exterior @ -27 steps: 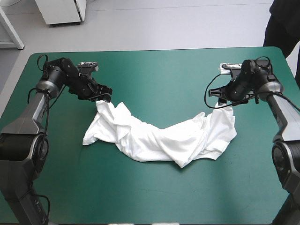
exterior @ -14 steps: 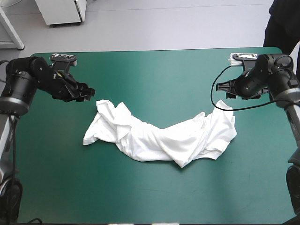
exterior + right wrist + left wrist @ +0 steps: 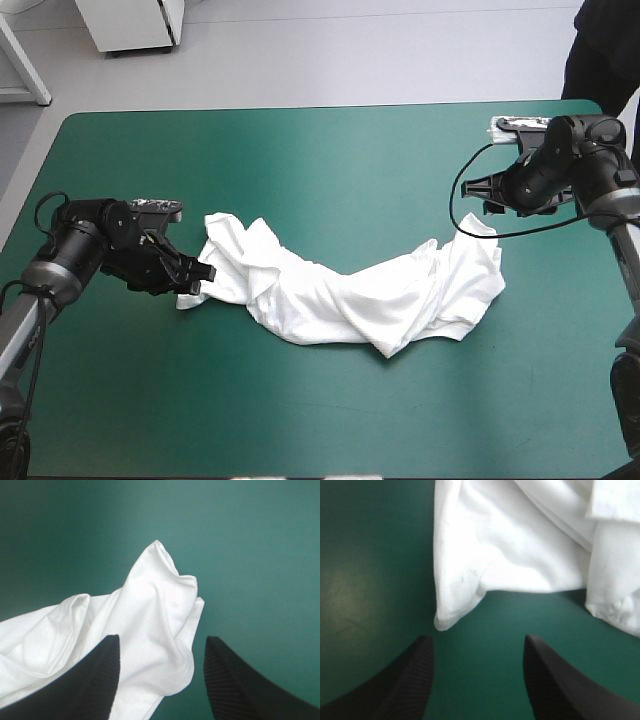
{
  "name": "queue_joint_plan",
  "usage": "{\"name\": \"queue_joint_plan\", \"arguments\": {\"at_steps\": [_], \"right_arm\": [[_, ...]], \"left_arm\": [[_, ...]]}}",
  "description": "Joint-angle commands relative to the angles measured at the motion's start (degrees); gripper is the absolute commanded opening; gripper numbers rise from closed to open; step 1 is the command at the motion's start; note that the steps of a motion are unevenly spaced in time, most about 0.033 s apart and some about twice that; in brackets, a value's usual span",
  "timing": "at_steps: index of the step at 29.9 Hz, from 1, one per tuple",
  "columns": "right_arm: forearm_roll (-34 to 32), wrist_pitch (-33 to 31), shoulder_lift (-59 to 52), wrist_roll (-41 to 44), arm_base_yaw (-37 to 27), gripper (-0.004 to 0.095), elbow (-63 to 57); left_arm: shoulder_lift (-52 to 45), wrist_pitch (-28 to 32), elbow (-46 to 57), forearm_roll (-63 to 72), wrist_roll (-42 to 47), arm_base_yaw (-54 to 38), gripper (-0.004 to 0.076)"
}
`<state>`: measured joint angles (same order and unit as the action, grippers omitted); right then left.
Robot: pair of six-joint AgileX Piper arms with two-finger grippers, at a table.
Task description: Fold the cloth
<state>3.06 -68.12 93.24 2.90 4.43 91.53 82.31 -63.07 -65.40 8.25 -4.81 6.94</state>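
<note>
1. My left gripper (image 3: 197, 279) sits low near the left edge of the table (image 3: 330, 112), fingers spread wide and holding nothing. From above, its tips merge with the white T-shirt (image 3: 340, 290), so I cannot tell from there whether they touch.
2. The left wrist camera settles it. A hemmed corner of the T-shirt lies just ahead of the gap, with a strip of teal-green cover (image 3: 380, 605) between hem and fingertips.
3. My right gripper (image 3: 492, 196), toward the table's far right corner, is likewise spread wide and empty. The T-shirt's peaked right end lies ahead of it, partly seen through the gap.
4. The T-shirt lies crumpled in a sagging band across the table's middle, sleeves and collar lost in the folds. Both wrist views cut it off.
5. The cover lies flat, with a soft sheen toward the far edge.
</note>
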Motion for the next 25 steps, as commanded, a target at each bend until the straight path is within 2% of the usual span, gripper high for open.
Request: {"name": "queue_joint_plan", "arguments": {"at_steps": [1,16,19,22,25], "right_arm": [[0.1,0.3,-2.9,-0.2,0.0,0.0487,1.8],[0.2,-2.2,-3.3,0.0,0.0,0.0486,1.8],[0.7,-2.5,-4.6,0.2,0.0,0.0486,1.6],[2.7,-3.4,-6.9,0.2,0.0,0.0486,1.0],[4.6,-3.4,-10.2,0.2,0.0,0.0487,-0.9]], "left_arm": [[-0.8,5.3,0.7,0.1,1.7,0.4,0.0393],[10.7,10.1,1.0,-2.4,3.7,0.4,0.0374],[11.4,10.3,1.0,-2.4,3.8,0.4,0.0241],[11.4,10.6,1.0,-2.4,3.1,0.4,-0.002],[11.4,10.5,1.0,-2.2,2.5,0.4,-0.0022]]}}
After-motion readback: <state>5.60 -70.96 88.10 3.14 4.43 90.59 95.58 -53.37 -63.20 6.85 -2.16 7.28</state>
